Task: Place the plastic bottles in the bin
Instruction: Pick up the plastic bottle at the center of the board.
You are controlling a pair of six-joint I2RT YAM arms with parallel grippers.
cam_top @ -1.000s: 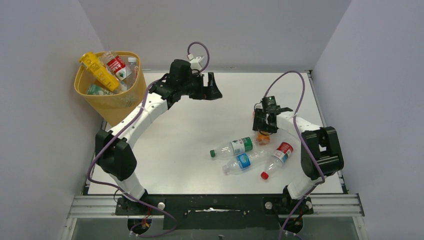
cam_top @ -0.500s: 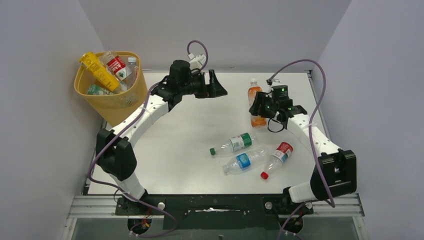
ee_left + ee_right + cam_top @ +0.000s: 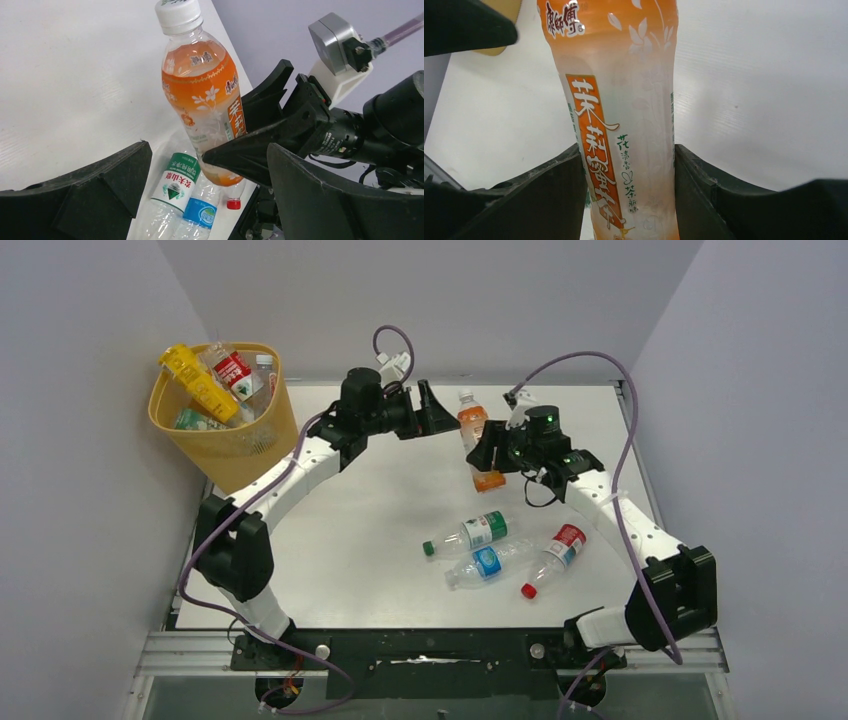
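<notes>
My right gripper (image 3: 484, 453) is shut on an orange tea bottle (image 3: 474, 439) with a white cap and holds it upright above the table; its fingers clamp the lower body (image 3: 624, 115). My left gripper (image 3: 438, 416) is open just left of that bottle, and in the left wrist view the bottle (image 3: 202, 95) stands between and beyond its spread fingers. Three clear bottles lie on the table: green label (image 3: 470, 533), blue label (image 3: 487, 562), red label (image 3: 556, 552). The yellow-orange bin (image 3: 240, 445) stands at the far left and holds several bottles.
A yellow bottle (image 3: 196, 380) and a red-labelled bottle (image 3: 232, 368) stick up above the bin's rim. Grey walls close in the table on three sides. Purple cables loop above both arms. The three lying bottles also show in the left wrist view (image 3: 176, 184).
My right arm lifted the orange bottle off the table and carried it back and left, up to my left gripper. My left gripper shifted slightly right and stayed open.
</notes>
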